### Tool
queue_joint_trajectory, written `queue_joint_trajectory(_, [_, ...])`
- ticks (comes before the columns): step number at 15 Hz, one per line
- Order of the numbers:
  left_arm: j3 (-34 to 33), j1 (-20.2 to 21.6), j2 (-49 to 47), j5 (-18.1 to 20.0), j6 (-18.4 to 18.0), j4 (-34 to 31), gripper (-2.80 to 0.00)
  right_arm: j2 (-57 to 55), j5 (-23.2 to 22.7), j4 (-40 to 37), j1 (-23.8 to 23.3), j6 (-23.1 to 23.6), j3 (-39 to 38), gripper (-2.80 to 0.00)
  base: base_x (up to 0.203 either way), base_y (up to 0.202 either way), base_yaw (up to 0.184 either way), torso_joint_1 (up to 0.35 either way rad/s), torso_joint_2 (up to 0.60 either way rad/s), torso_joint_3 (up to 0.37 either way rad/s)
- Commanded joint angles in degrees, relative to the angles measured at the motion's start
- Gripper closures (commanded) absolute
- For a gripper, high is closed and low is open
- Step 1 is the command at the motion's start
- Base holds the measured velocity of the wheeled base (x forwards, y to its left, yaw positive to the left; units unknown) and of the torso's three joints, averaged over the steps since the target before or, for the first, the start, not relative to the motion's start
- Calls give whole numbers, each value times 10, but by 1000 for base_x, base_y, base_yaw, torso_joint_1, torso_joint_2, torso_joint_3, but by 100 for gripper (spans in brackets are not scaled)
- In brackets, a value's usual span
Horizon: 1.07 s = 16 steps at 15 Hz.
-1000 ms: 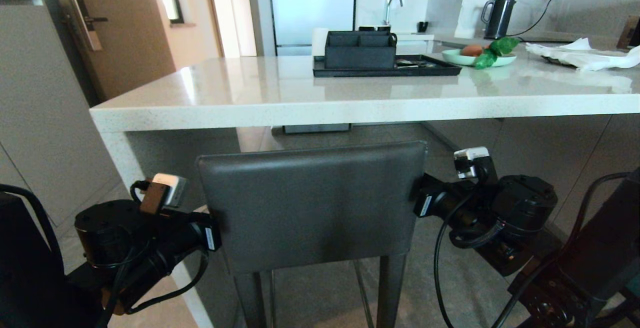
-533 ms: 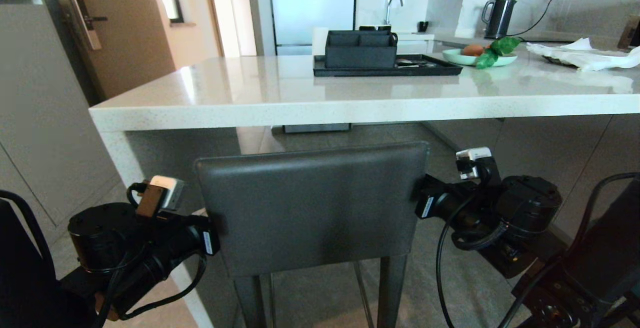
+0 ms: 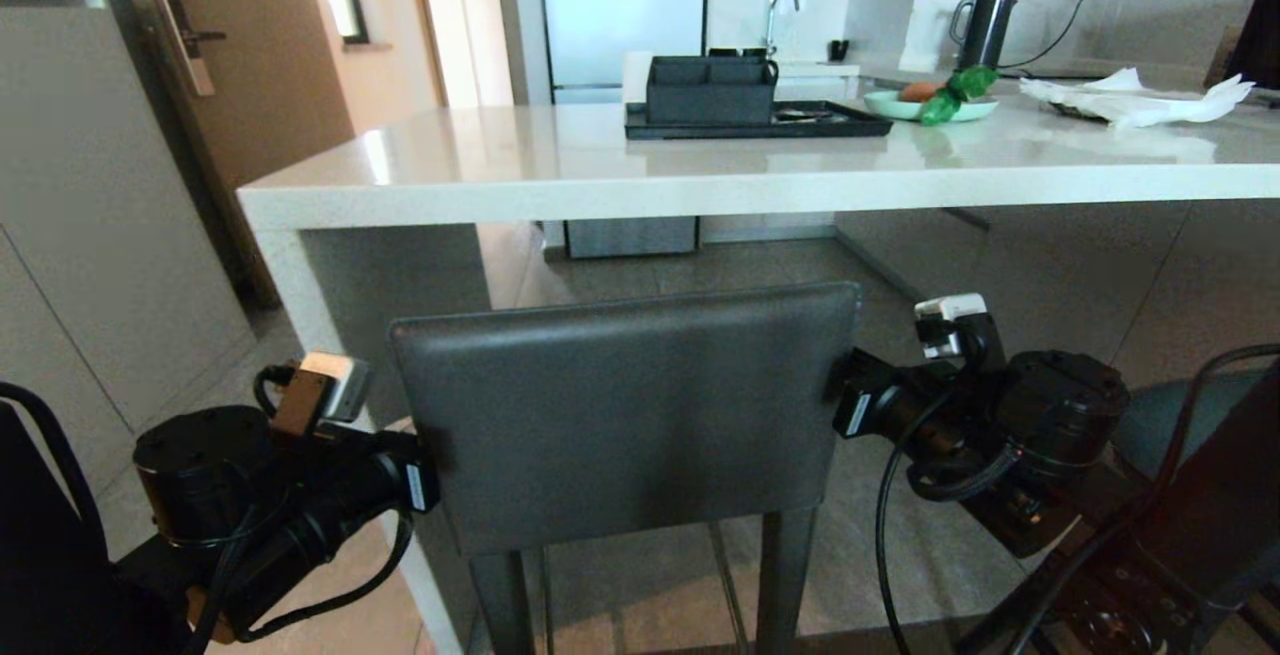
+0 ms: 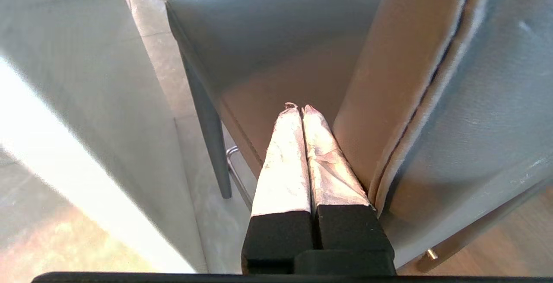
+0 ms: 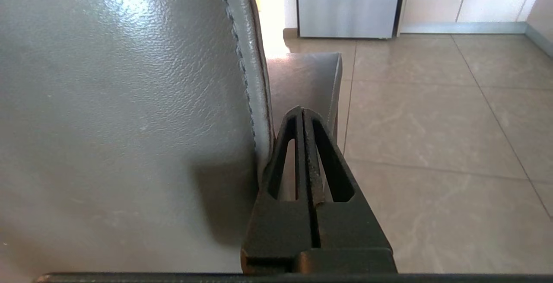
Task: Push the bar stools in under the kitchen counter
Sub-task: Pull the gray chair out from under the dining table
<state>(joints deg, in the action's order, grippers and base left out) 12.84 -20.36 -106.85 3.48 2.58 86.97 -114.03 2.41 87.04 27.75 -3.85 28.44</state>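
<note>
A dark grey, square-backed bar stool [image 3: 625, 415] stands in front of the white kitchen counter [image 3: 700, 190], its backrest below the slab's edge. My left gripper [image 4: 299, 108] is shut and empty, lying against the left edge of the backrest [image 4: 475, 80] with its tips over the seat [image 4: 268, 36]. My right gripper [image 5: 301, 110] is also shut and empty, flat against the backrest's right edge [image 5: 121, 101]. In the head view both wrists flank the backrest and the fingers are hidden behind it. A teal rounded seat [image 3: 1170, 415] shows low on the right behind the right arm.
The counter's white end panel [image 3: 290, 285] stands just left of the stool. A black tray with an organiser [image 3: 712, 90], a green plate [image 3: 930, 107], a kettle [image 3: 980, 30] and white paper [image 3: 1130, 95] sit on the counter. A cabinet wall [image 3: 90, 235] lies left.
The whole view has shifted: the counter corner sits further right and the slab looks higher and flatter. The stool and both grippers keep their places in the picture.
</note>
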Motion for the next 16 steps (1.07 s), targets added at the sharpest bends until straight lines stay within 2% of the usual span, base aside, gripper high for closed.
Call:
queue_joint_trajectory(1, [1,-1,2,0,1,7,0,1,0,6,0,-1,0,0,-190,0,-2,4,4,-1])
queue_joint_trajectory(16, [0,-14,10,-1,-9,7,0,6,1,6,0,-2,-3,0,-196,0,-2,3,3,1])
